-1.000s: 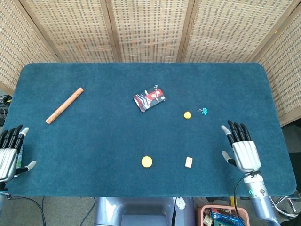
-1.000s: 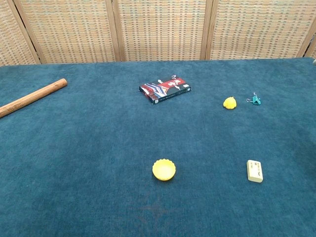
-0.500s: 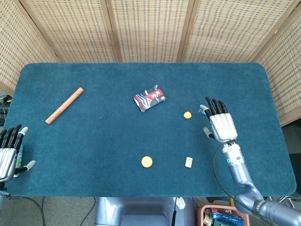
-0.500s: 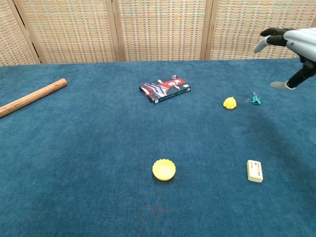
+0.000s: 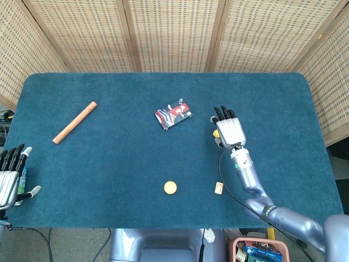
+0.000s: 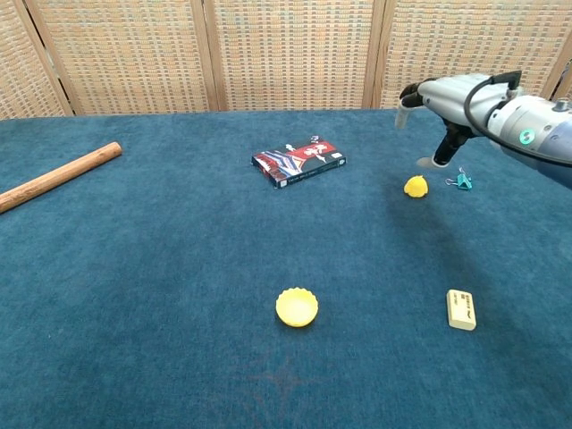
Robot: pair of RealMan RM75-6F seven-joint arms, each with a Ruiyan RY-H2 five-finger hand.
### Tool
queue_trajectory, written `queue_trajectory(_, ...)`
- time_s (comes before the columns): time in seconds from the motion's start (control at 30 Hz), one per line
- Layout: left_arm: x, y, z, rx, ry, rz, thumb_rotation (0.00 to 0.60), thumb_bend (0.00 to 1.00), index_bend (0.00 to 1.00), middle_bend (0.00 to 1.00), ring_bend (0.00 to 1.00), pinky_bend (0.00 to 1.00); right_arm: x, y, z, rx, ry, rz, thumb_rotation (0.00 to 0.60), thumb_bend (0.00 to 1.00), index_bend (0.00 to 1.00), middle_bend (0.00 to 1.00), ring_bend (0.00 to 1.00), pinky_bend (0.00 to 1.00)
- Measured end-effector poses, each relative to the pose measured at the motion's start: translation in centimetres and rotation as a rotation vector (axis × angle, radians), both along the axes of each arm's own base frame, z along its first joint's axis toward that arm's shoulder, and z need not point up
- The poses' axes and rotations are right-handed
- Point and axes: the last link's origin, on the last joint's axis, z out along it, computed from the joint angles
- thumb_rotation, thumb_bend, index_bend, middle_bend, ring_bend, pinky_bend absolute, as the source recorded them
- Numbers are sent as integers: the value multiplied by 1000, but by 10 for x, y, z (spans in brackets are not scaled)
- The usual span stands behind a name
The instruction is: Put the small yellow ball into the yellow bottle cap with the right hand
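Small yellow ball (image 6: 416,186) on table, yellow bottle cap (image 6: 297,307) empty, right hand (image 6: 444,100) above ball w/ fingers spread, holding nothing.

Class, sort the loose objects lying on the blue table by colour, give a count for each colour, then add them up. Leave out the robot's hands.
Yellow: 2, the small yellow ball and the scalloped yellow bottle cap
Brown: 1, the wooden stick
Red, mixed print: 1, the flat printed packet
Teal: 1, the small binder clip
Cream: 1, the small rectangular block
Blue and green: 1, the object by the left hand
Total: 7
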Motion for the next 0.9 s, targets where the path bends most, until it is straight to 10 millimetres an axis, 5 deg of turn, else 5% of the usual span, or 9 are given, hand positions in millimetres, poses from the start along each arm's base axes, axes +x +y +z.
queue_trajectory(0.27,-1,1,0,3,3,6,600,104,0,0,0,0,-8,-18,-27,38,51,-85,600,262,296,76,0,136)
queue_trajectory(0.9,4,-1,-1,7,5,-16,600,105,0,0,0,0,-27,-27,-37,53,46,-143,600,262,337,104,0,137)
